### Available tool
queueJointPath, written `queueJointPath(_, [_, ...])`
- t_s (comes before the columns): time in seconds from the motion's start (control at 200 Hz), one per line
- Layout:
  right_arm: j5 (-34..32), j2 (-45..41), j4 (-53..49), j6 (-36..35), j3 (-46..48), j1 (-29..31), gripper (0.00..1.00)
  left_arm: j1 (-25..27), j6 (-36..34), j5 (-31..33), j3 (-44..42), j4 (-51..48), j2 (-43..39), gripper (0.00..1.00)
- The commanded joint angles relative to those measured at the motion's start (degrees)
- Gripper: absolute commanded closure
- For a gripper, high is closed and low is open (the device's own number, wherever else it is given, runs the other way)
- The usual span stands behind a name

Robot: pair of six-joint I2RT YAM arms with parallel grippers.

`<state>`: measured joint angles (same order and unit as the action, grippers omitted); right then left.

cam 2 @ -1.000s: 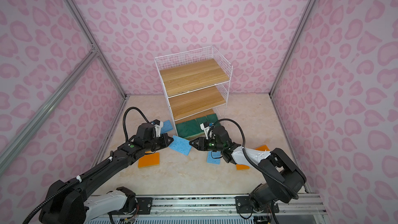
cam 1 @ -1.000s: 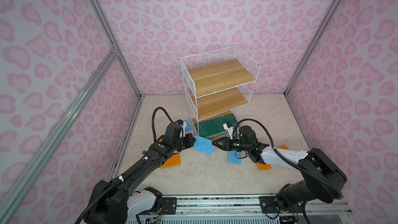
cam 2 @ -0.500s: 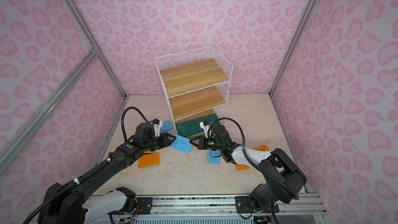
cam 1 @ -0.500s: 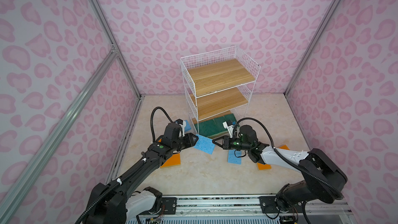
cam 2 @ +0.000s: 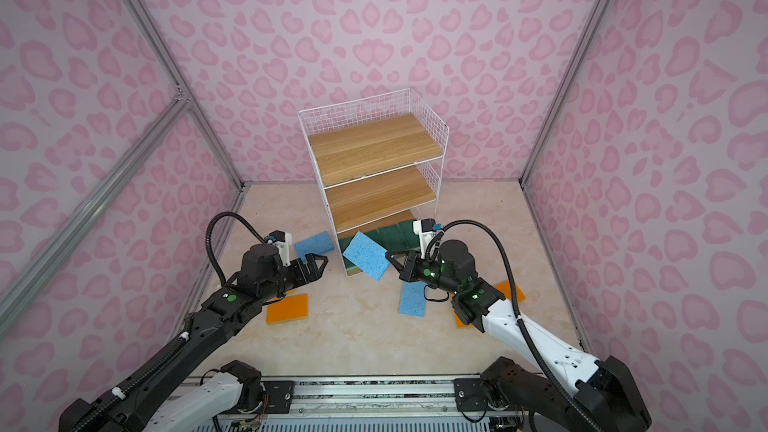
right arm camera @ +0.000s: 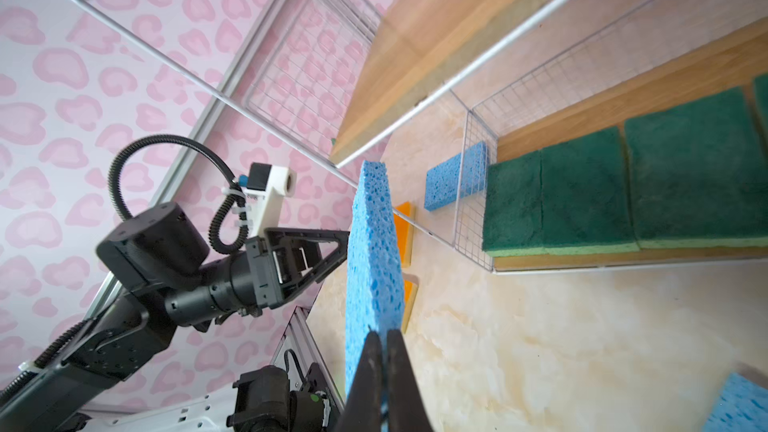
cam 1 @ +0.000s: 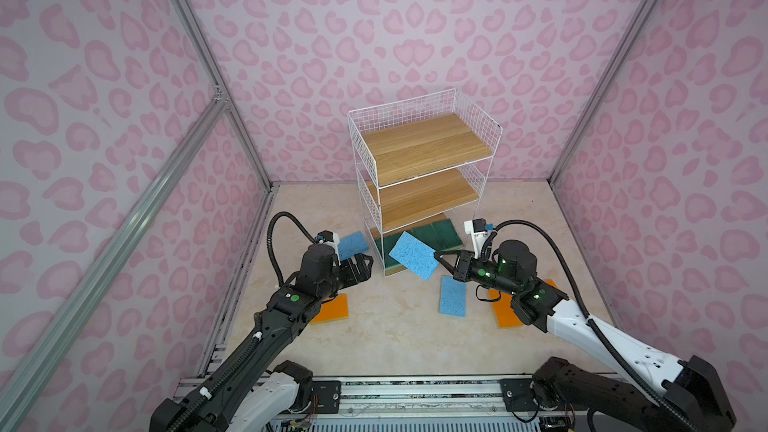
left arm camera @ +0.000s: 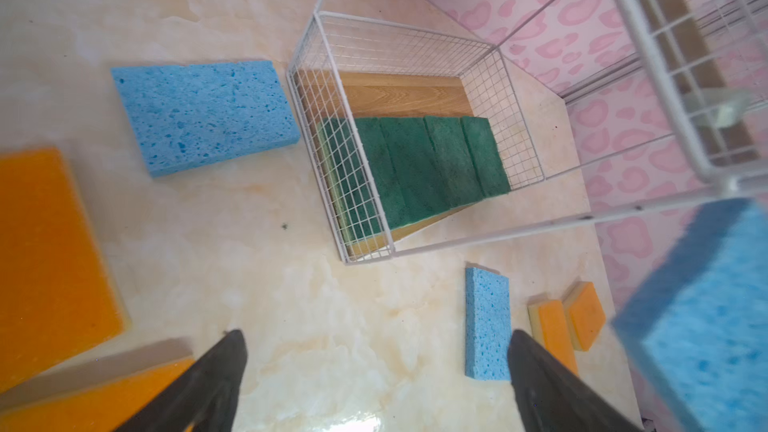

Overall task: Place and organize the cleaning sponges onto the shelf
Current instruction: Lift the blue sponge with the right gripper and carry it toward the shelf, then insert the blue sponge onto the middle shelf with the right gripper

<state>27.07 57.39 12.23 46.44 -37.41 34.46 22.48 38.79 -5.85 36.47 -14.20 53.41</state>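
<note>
The white wire shelf (cam 1: pixel 424 147) (cam 2: pixel 374 143) stands at the back middle with bare upper boards. Several green sponges (cam 1: pixel 432 234) (left arm camera: pixel 415 168) (right arm camera: pixel 623 184) lie in a row on its bottom board. A light blue sponge (cam 1: pixel 413 254) (cam 2: pixel 365 256) (right arm camera: pixel 374 251) hangs tilted in front of the shelf, pinched at one edge by my right gripper (cam 1: pixel 436 255) (right arm camera: pixel 384 336), which is shut on it. My left gripper (cam 1: pixel 365 265) (cam 2: pixel 318 263) (left arm camera: pixel 377 332) stands open just left of that sponge, holding nothing.
On the floor lie a blue sponge (cam 1: pixel 352 244) (left arm camera: pixel 203 114) left of the shelf, another blue one (cam 1: pixel 453 296) (left arm camera: pixel 486 322) in front, an orange sponge (cam 1: pixel 330 308) under the left arm, and orange sponges (cam 1: pixel 505 313) (left arm camera: pixel 582 313) under the right arm.
The right gripper has shut on the blue sponge's edge. The left gripper has opened and let go of it. The sponge now hangs from the right gripper alone.
</note>
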Motion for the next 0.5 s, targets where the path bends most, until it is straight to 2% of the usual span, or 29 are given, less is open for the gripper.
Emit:
queueJointPath(0.0, [-5.0, -4.1, -6.9, -1.7, -1.9, -0.8, 1.0, -0.8, -0.3, 2.3, -1.5, -0.6, -1.3, 0.01])
queueJointPath(0.19, [-5.0, -5.0, -10.7, -2.5, -7.6, -2.8, 1.0, -1.1, -0.4, 2.9, -3.5, 0.2, -1.6, 0.01])
queueJointPath(0.495, [-9.0, 2.4, -3.4, 1.0, -13.6, -3.4, 1.0, -1.3, -0.6, 2.9, -4.9, 1.8, -1.3, 0.01])
